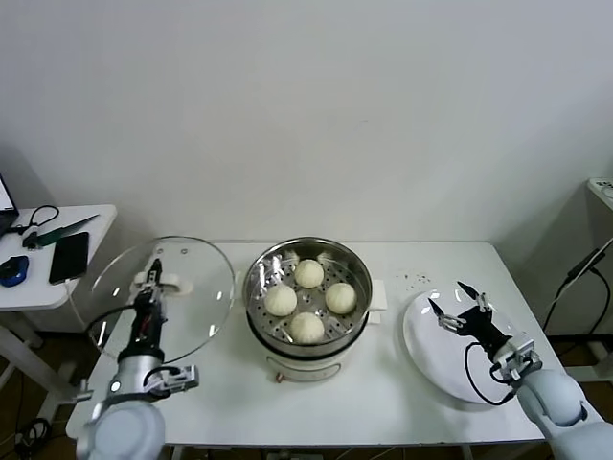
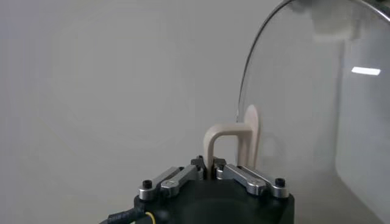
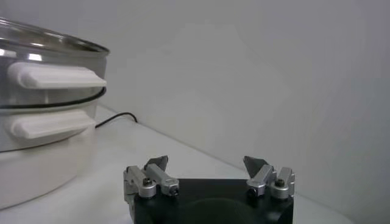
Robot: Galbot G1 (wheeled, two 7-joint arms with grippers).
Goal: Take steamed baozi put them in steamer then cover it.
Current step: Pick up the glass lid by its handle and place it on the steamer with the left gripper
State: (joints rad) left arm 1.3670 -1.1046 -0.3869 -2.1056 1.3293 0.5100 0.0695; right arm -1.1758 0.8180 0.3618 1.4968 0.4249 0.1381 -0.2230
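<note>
The left end effector (image 1: 153, 281) gripped the lid (image 1: 163, 287) by its handle, upright, just left of the steamer (image 1: 308, 297) holding four buns (image 1: 308, 273); the right end effector (image 1: 462, 309) gaped over the plate (image 1: 431, 359).

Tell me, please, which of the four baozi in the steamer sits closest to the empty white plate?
The right-hand baozi, on the side of the steamer facing the plate; the other three lie farther back, nearer the front, or to the left.

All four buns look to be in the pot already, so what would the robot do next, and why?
Probably carry the glass lid rightward over the steamer. The left gripper is shut on its white handle, all four baozi sit on the tray, and the pot is uncovered.
</note>
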